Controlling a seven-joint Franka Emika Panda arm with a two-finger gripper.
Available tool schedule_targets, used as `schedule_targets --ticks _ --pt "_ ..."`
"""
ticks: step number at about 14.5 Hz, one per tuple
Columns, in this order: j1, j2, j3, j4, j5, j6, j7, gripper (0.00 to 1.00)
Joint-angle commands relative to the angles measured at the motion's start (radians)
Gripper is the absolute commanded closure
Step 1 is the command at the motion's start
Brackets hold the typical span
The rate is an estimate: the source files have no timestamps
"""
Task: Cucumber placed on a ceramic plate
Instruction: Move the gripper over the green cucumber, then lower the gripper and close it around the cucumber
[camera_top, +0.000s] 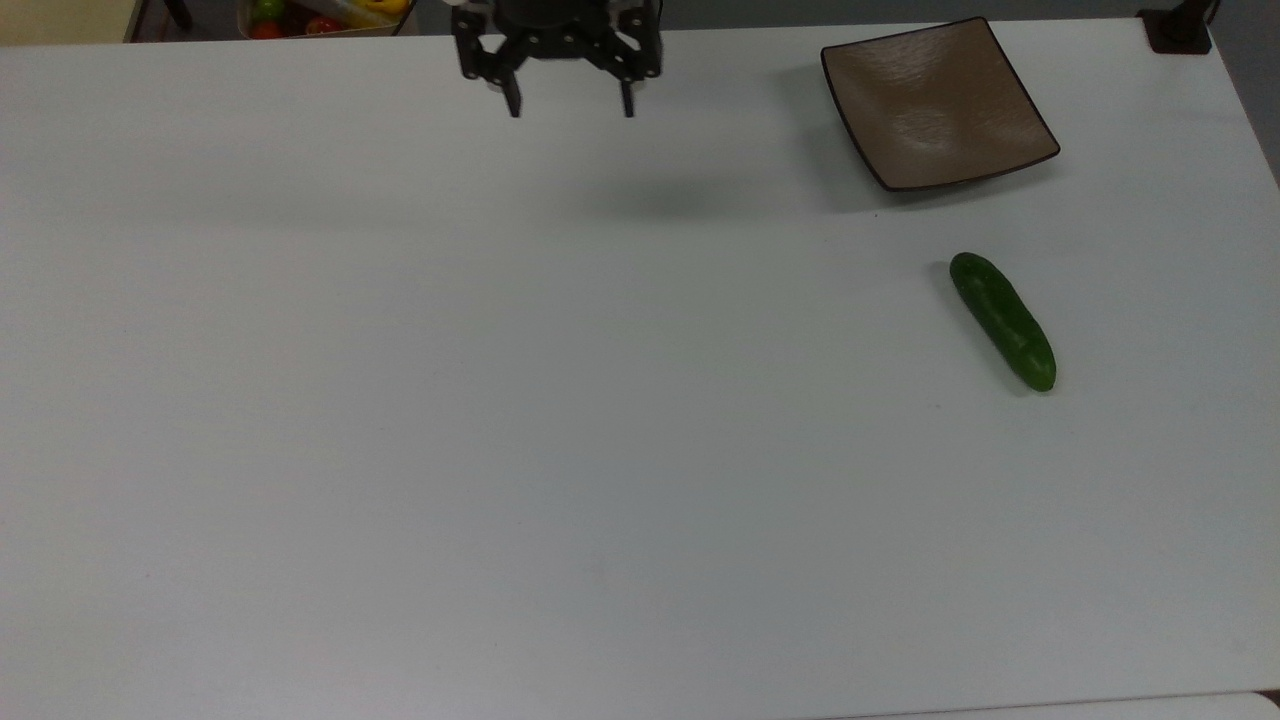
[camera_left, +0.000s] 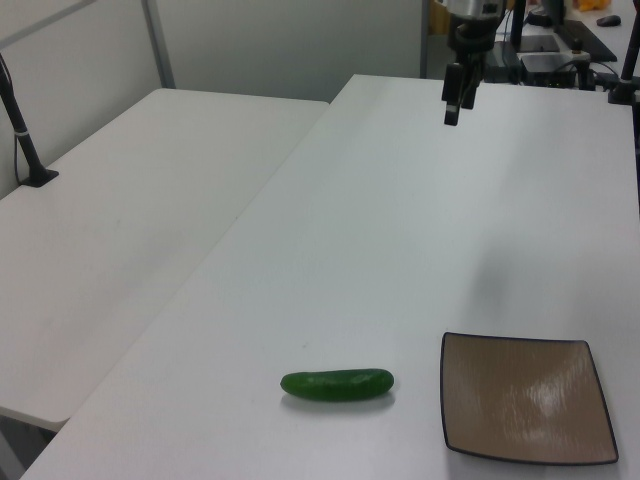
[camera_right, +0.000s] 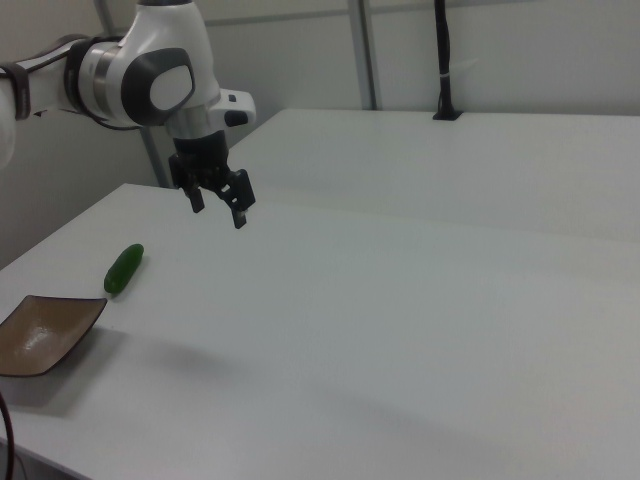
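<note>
A white table (camera_top: 500, 400) spreads wide. Beyond its far edge in the top view's upper left sits a box of colourful toy produce (camera_top: 300, 15). In the left view, a second white table (camera_left: 130, 200) adjoins on the left, with a black clamped pole (camera_left: 22, 130).

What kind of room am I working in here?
Probably a robotics lab or office: plain white tables pushed together, a partition wall behind, and desks with computer gear beyond the arm's pincer.
</note>
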Motion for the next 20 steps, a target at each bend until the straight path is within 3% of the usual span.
schedule_targets --ticks 1,3,7,9,13,20 --pt "0.05 0.11 0.051 0.094 0.027 0.062 -0.001 0.0" --pt "0.116 0.167 0.059 0.134 0.028 0.141 0.005 0.0" --pt "0.24 0.371 0.07 0.328 0.017 0.169 0.091 0.0" --pt "0.294 0.431 0.07 0.381 0.014 0.219 0.123 0.0" --pt "0.392 0.491 0.068 0.386 -0.016 0.303 0.154 0.0" --pt "0.504 0.661 0.09 0.387 -0.202 0.455 0.29 0.0"
